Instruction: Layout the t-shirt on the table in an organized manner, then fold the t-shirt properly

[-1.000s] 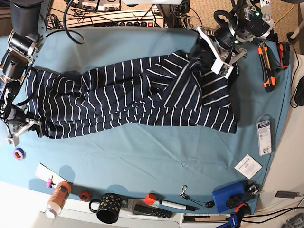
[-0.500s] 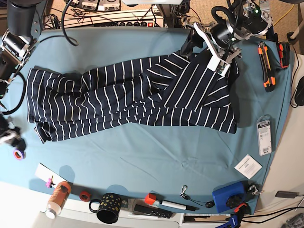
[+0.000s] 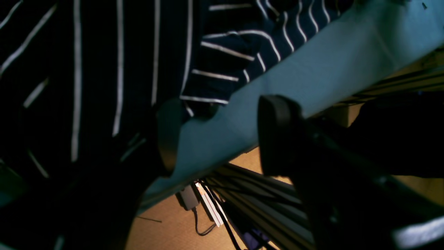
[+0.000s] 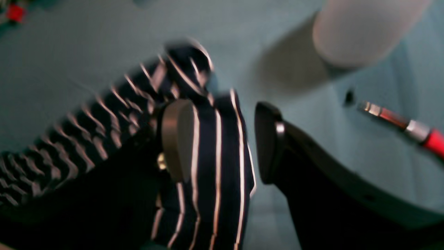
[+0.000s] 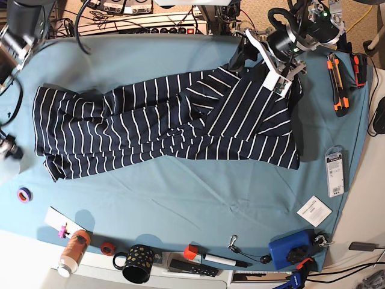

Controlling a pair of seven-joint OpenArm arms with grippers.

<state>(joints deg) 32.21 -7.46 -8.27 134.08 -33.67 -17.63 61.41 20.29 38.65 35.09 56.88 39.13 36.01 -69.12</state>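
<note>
- Left wrist view: the left gripper [image 3: 215, 135] stands with its jaws apart, only teal table cloth showing between the two dark fingers [image 3: 277, 135]; it grips nothing, though the striped cloth lies right against the left-hand finger.
- The same gripper in the base view [image 5: 260, 51] hangs over the far edge of the table [image 5: 180, 198], at the upper right end of the t-shirt [image 5: 162, 123].
- Right wrist view, blurred: the right gripper [image 4: 222, 139] is spread wide, with nothing between its fingers, the t-shirt [image 4: 215, 146] lying on the table well below them and touching neither pad.
- In the base view that arm sits at the left edge, near the shirt's left end.
- The t-shirt is stretched lengthwise across the table, wrinkled and doubled over near its middle.
- Near the front edge stand a black spotted mug [image 5: 137, 263], a bottle [image 5: 73, 251] and a blue box [image 5: 290, 250].
</note>
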